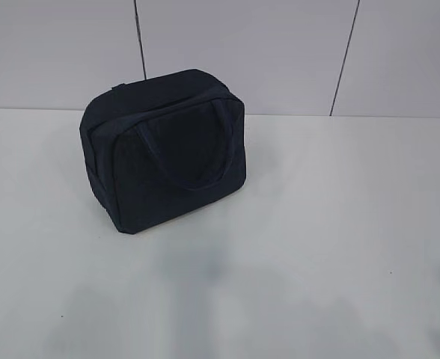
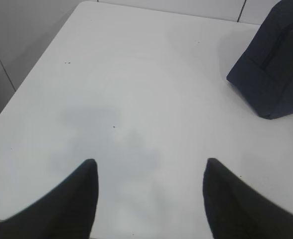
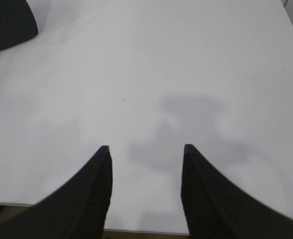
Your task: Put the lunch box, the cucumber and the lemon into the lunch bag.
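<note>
The dark navy lunch bag stands on the white table, left of centre, one loop handle lying against its front side; its top looks closed. It shows at the top right of the left wrist view and at the top left corner of the right wrist view. My left gripper is open and empty above bare table, well short of the bag. My right gripper is open and empty near the table's front edge. Neither gripper shows in the exterior view. The lunch box, the cucumber and the lemon are out of view.
The white table runs back to a grey panelled wall. Its left edge and front edge show in the wrist views. Soft arm shadows lie on the table front.
</note>
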`<state>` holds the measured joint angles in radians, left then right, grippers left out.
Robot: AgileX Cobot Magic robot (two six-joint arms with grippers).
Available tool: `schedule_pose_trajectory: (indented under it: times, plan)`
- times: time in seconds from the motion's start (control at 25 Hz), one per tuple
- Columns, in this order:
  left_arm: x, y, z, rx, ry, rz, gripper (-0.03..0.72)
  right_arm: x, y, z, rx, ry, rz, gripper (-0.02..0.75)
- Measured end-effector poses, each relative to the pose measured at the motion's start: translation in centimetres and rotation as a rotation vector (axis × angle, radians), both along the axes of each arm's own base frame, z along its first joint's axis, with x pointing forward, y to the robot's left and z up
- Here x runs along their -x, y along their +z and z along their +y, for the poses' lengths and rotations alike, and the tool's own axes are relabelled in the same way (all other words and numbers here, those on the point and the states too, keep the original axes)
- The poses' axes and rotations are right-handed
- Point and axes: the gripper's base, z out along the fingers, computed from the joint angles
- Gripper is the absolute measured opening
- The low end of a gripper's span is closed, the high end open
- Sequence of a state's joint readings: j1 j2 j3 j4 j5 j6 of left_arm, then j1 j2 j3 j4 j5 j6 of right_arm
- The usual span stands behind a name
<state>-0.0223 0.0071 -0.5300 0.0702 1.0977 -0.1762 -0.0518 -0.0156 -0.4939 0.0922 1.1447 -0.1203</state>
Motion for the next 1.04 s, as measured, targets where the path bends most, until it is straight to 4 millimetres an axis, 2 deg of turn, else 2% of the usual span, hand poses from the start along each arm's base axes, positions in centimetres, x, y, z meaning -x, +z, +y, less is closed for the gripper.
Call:
schedule_pose_trajectory:
  times: [1.04]
  plan:
    - [-0.01, 0.00, 0.01, 0.000, -0.014, 0.000, 0.466, 0.00, 0.00, 0.00, 0.000, 0.000, 0.000, 0.368]
